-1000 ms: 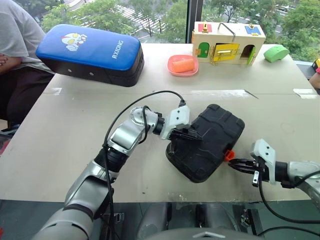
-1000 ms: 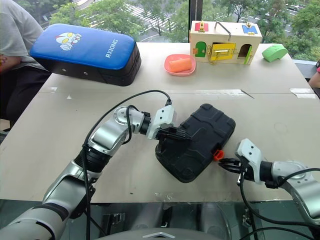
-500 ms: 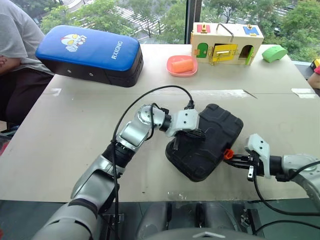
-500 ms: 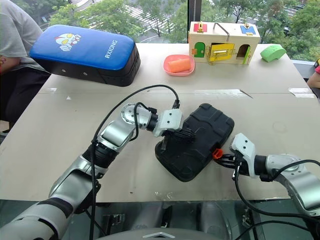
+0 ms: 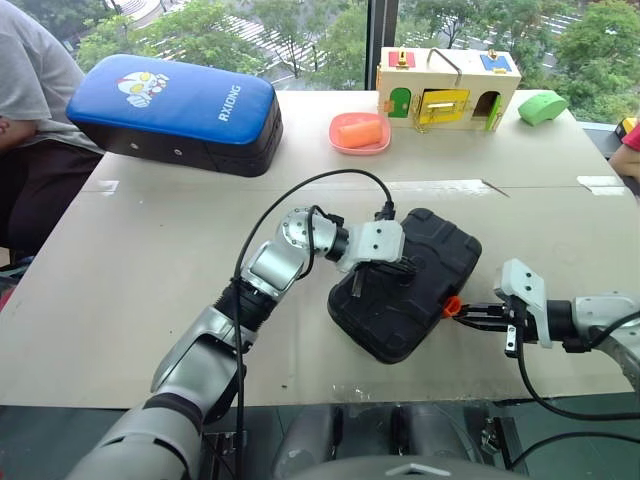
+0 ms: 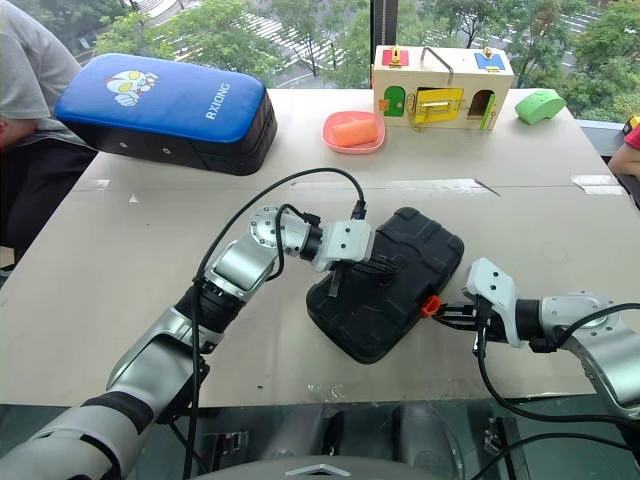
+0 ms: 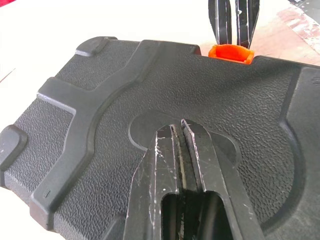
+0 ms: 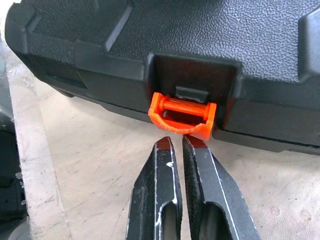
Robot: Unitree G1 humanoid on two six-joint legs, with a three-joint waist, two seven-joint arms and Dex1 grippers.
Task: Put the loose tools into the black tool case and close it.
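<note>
The black tool case lies shut on the table, ribbed shell up, with its orange latch facing my right arm. My left gripper is shut and rests its tips on the lid, seen close in the left wrist view. My right gripper is shut and level, its tips just short of the latch, which hangs unfastened below its slot. The right fingers also show beyond the latch in the left wrist view. The loose tools are out of view.
A blue-topped padded bag stands at the back left, a person behind it. A pink dish, a wooden latch box and a green object line the far edge. Another person's arm shows at the right edge.
My left gripper has slid from the case's left edge onto the lid and rolled at the wrist. My right gripper has lifted slightly, up to the latch.
</note>
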